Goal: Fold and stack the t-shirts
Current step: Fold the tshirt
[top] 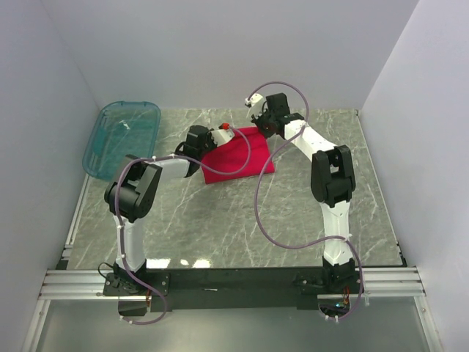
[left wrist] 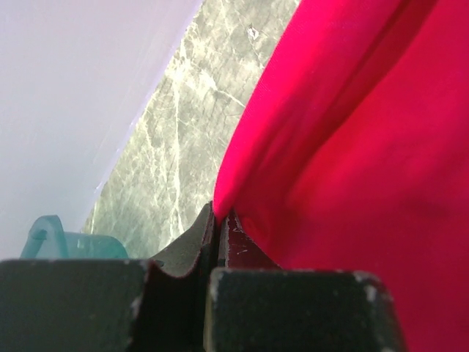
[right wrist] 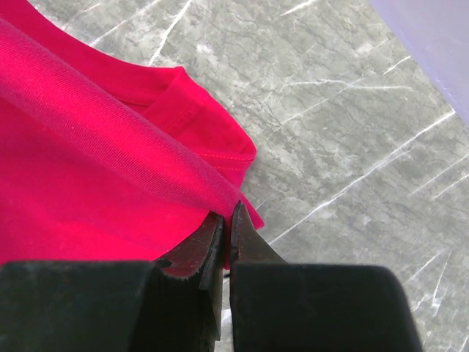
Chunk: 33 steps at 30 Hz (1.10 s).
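things: I am seeing one red t-shirt (top: 238, 155), one teal tub (top: 121, 136) | grip: my left gripper (left wrist: 220, 220) and right gripper (right wrist: 227, 220) are each pinching its soft cloth edge, jaws nearly together | place: t-shirt is lying mid-far on the veined grey marble table (top: 242, 227); the rounded see-through plastic tub is sitting far left

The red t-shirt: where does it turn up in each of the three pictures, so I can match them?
Top external: the red t-shirt lies mid-table, toward the far side.
Left wrist: it fills the right half.
Right wrist: it fills the upper left.
Shared landmark: the grey marble table around it.
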### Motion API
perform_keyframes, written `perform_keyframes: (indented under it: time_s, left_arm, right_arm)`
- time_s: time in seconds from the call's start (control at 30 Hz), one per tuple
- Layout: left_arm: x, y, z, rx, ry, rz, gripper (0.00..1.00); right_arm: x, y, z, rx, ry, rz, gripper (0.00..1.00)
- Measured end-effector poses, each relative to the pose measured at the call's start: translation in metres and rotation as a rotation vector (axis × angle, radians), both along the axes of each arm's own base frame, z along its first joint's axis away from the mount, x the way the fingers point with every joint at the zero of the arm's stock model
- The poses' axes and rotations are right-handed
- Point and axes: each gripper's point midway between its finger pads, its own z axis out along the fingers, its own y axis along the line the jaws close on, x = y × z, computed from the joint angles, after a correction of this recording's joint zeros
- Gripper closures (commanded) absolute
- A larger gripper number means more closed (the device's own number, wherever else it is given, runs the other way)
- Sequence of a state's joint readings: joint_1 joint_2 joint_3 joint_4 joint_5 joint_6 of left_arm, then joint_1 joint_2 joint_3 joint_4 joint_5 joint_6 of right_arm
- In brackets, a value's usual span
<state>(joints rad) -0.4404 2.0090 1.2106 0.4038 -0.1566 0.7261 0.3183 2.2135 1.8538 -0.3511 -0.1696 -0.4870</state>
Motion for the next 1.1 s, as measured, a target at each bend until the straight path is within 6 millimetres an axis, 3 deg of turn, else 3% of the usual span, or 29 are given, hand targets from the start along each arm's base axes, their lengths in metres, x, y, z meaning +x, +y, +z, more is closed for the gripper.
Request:
perform_keyframes:
  time_s: [0.33,0.4,0.43,0.47,0.5,0.63,0.73,0.83,0.9,0.97,1.03,1.1]
  left_arm:
    - [0.003,0.001,-0.002,0.004,0.013,0.005,0.99]
    - [0.005,0.001,-0.002,0.003,0.014,0.009,0.9]
    - [0.006,0.001,-0.003,0.002,0.014,0.012,0.8]
    - [0.007,0.002,-0.001,0.004,0.01,0.018,0.57]
    - [0.009,0.004,0.001,-0.001,0.001,0.035,0.47]
    - [0.016,0.016,0.019,-0.076,-0.04,0.141,0.27]
    - [0.019,0.027,0.049,-0.166,-0.049,0.21,0.21]
    - [0.011,0.038,0.109,-0.343,-0.049,0.264,0.16]
    - [-0.003,0.038,0.156,-0.554,-0.027,0.262,0.19]
    - [-0.024,0.034,0.191,-0.746,0.019,0.216,0.29]
    - [-0.046,0.025,0.208,-0.923,0.087,0.145,0.4]
    - [-0.071,0.006,0.19,-1.074,0.232,0.084,0.48]
  right_arm:
    - [0.004,0.001,0.006,0.007,-0.013,-0.009,1.0]
    - [0.006,0.001,0.008,0.012,-0.016,-0.019,0.75]
    - [0.007,0.001,0.008,0.015,-0.017,-0.024,0.59]
    - [0.01,0.001,0.009,0.019,-0.02,-0.038,0.46]
    - [0.013,-0.001,0.01,0.018,-0.024,-0.059,0.36]
    - [0.026,-0.007,0.016,0.038,-0.044,-0.161,0.31]
    - [0.026,-0.008,0.018,0.086,-0.027,-0.192,0.3]
    - [-0.002,-0.003,0.014,0.158,0.066,-0.098,0.31]
    - [-0.035,0.001,0.013,0.223,0.167,0.019,0.32]
    - [-0.067,0.009,0.018,0.3,0.262,0.141,0.38]
    - [-0.094,0.016,0.019,0.371,0.343,0.23,0.45]
    - [-0.122,0.026,0.016,0.441,0.439,0.297,0.55]
